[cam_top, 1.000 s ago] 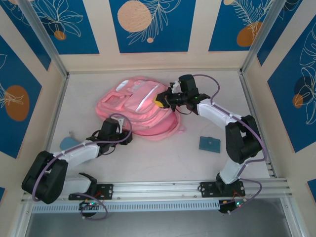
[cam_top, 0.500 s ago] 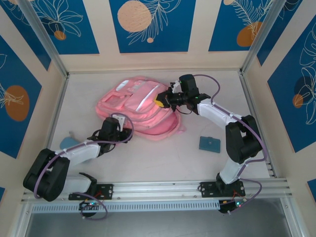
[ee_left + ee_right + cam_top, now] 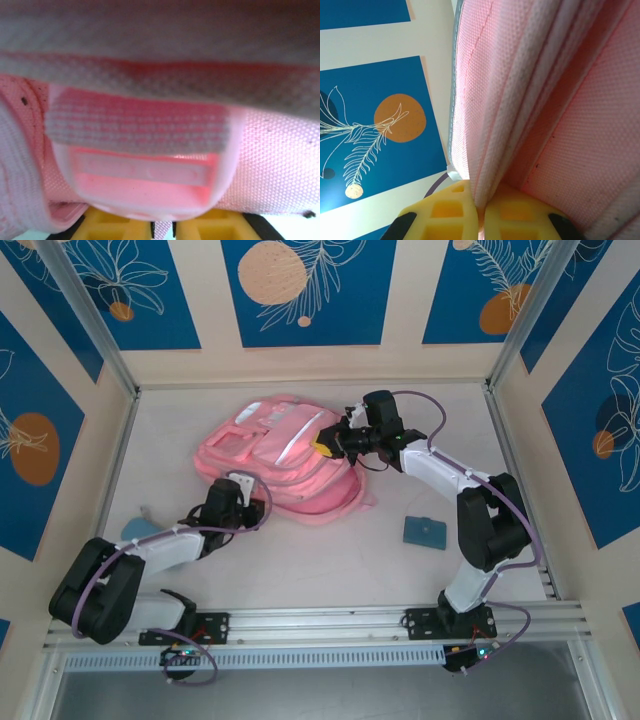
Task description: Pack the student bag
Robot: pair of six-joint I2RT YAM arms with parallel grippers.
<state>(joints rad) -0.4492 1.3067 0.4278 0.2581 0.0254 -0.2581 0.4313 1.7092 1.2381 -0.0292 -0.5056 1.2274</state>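
The student bag (image 3: 280, 455) is a big pink backpack lying flat at the back middle of the table. My left gripper (image 3: 245, 502) is at its near-left edge. In the left wrist view the yellow fingertips (image 3: 125, 227) stand almost together, a thin strip of pink webbing pinched between them, just below a pink plastic strap buckle (image 3: 145, 185). My right gripper (image 3: 325, 445) reaches in from the right over the bag's upper right part. Its gripper (image 3: 481, 215) is shut on a fold of the bag's pink fabric (image 3: 545, 75) beside a white zipper edge.
A small teal case (image 3: 425, 531) lies on the table to the right of the bag, near the right arm's elbow. A pale blue flat object (image 3: 140, 525) lies at the left beside the left arm. Patterned walls close in the left, back and right sides.
The left gripper has crept a little toward the bag's near edge and its jaws have closed onto the strap. The right gripper has kept its hold and place.
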